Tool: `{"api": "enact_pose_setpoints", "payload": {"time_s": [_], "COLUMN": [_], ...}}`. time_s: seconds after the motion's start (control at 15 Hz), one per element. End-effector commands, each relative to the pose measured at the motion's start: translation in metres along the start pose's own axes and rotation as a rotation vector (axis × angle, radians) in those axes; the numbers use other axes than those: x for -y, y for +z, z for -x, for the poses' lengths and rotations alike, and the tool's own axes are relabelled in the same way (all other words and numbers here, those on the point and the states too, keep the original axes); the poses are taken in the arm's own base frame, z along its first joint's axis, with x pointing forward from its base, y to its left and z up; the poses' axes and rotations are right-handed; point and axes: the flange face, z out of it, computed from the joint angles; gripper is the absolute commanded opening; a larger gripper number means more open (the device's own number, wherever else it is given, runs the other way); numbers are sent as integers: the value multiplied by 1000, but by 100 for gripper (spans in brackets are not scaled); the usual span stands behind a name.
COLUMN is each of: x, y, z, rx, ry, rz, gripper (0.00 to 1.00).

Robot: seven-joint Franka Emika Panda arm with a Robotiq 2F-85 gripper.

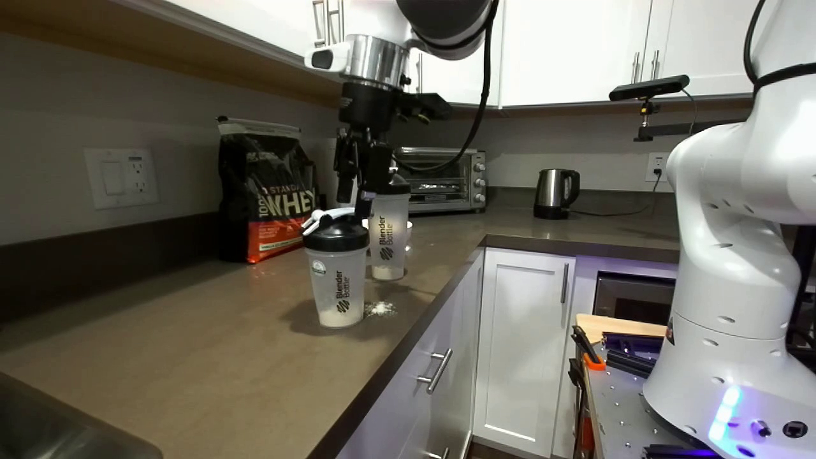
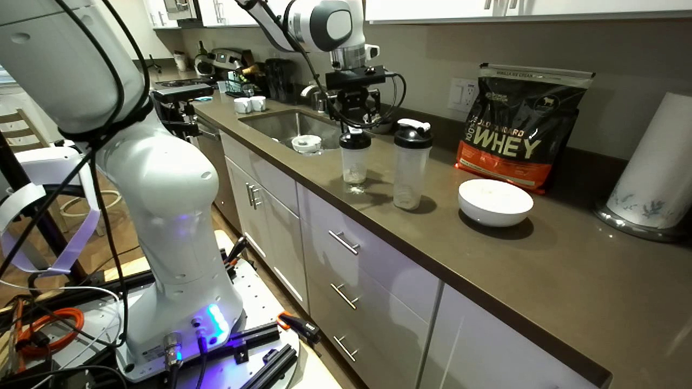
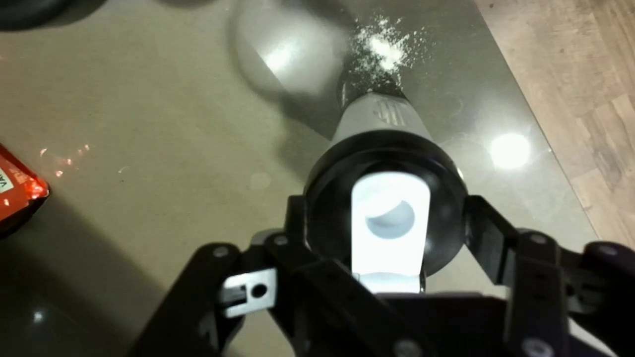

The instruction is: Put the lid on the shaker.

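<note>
- Lid (image 1: 336,236) first: it lies over the mouth of the shaker (image 1: 338,284), its white flip cap (image 3: 390,218) facing up, so you can judge the placing itself as done.
- In both exterior views you see no gap between lid and rim, and it looks about level; whether it is pressed fully home, you cannot tell.
- Your shaker stands upright on the surface (image 1: 210,357), pale powder (image 1: 340,318) in its bottom and a small powder spill (image 3: 384,52) just beside its base.
- Your jaws stand apart with the lid between them in the wrist view. Whether they are clamped on its edge or only flank it, you cannot tell; no view shows the contact clearly.
- Left for you, most likely: a straight push down if the lid is loose, then spreading the jaws if they hold it, then backing off upward without dragging the shaker along.
- Leave the narrower bottle (image 1: 390,223) alone. It stands near, wearing its own dark top, and has no part in your job as the task reads; knocking it on the way out would be the avoidable mistake.
</note>
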Motion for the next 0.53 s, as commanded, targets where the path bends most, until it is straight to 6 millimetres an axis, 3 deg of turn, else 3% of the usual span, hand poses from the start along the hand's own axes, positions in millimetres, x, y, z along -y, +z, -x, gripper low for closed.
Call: {"api": "enact_pose_setpoints", "payload": {"time_s": [0.0, 0.47], "x": [-2, 8], "y": [-17, -49], "z": [-5, -7], "rx": [-1, 2], "ry": [-3, -17], "rz": [3, -7], "gripper": [100, 100]}}
